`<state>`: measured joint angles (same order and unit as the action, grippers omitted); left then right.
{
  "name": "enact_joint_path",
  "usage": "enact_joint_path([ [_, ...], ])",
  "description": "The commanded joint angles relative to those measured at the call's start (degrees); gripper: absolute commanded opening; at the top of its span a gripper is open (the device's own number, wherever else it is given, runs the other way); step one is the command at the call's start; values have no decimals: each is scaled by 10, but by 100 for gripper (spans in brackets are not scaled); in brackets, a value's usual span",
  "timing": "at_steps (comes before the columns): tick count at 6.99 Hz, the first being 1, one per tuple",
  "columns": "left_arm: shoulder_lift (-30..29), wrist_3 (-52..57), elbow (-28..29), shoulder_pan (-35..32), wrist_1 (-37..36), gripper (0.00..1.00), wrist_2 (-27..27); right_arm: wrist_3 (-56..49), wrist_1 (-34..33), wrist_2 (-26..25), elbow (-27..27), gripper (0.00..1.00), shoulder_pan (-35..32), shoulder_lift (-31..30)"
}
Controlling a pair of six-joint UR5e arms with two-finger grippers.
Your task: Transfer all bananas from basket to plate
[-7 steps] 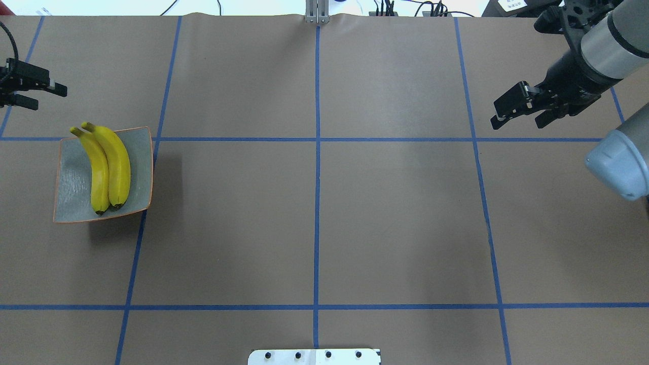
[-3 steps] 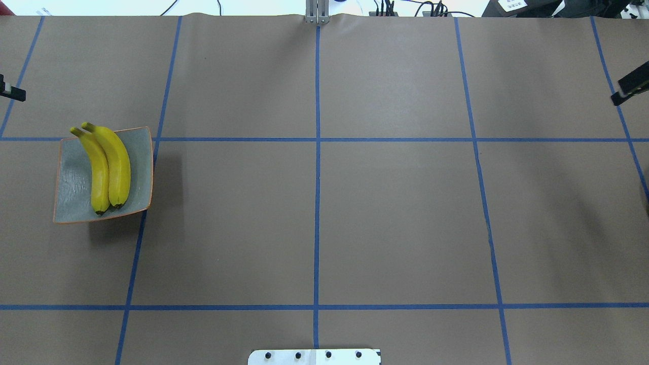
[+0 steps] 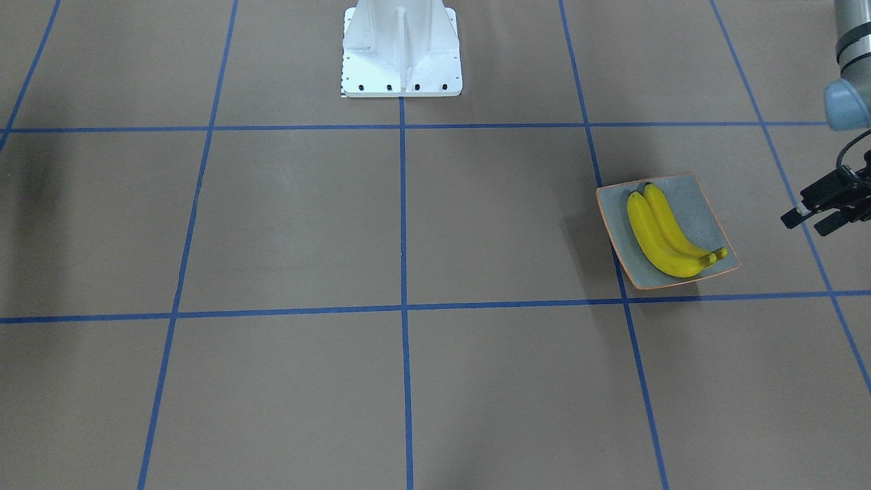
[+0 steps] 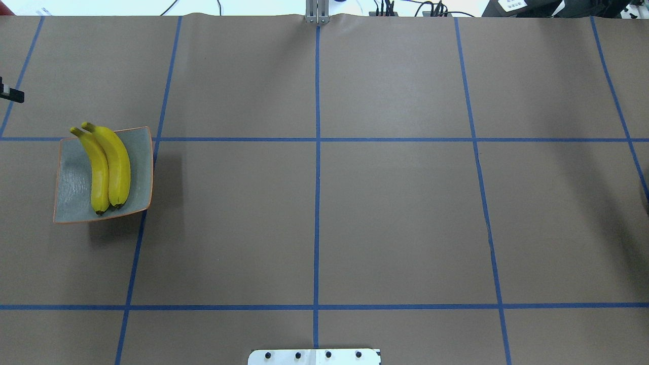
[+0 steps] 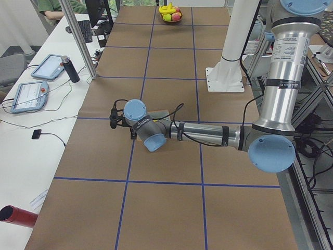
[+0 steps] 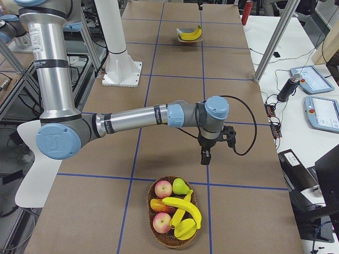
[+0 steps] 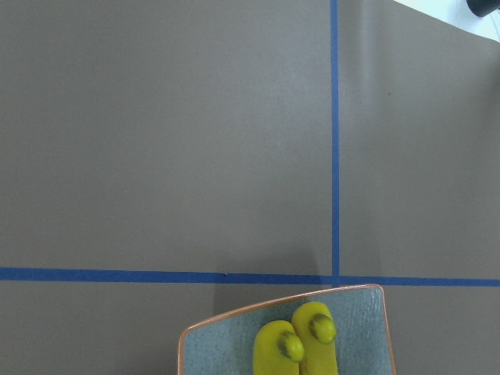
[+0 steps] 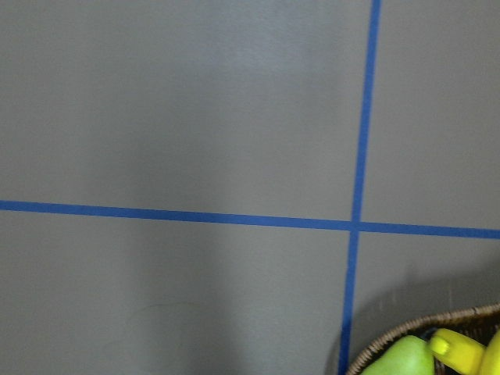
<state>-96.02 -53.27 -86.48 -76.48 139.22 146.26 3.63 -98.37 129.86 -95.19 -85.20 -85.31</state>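
Two yellow bananas [image 4: 109,170] lie side by side on the grey-blue plate [image 4: 73,180] at the table's left; the plate [image 3: 701,207] also shows in the front-facing view. More bananas [image 6: 186,210] rest in the wicker basket [image 6: 168,244] at the table's right end. My left gripper [image 3: 804,224] hovers open and empty beyond the plate's outer side; only one fingertip [image 4: 14,95] shows overhead. My right gripper [image 6: 204,156] points down just before the basket; it is open.
The basket also holds apples [image 6: 163,188] and a green pear [image 6: 180,186]. The robot's white base [image 3: 401,51] stands at mid-table. Blue tape lines grid the brown table cover [image 4: 395,218]. Tablets and cables lie on side tables.
My right arm has swung out of the overhead view to the right. My left gripper has drawn back to the left edge. The plate and its bananas have not moved.
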Motion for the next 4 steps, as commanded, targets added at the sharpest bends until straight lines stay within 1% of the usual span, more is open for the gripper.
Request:
enact_joint_path([
  [1,-6,0,1,2,0,100,-2,-80,1,-13,24,100,-16,-52],
  [3,-7,-1,0,4,0,100,-3,-110,3,-16,67,100,-34,-53],
  [4,-7,-2,1,5,-1,100,-3,-114,28,-26,98,100,-34,-52],
])
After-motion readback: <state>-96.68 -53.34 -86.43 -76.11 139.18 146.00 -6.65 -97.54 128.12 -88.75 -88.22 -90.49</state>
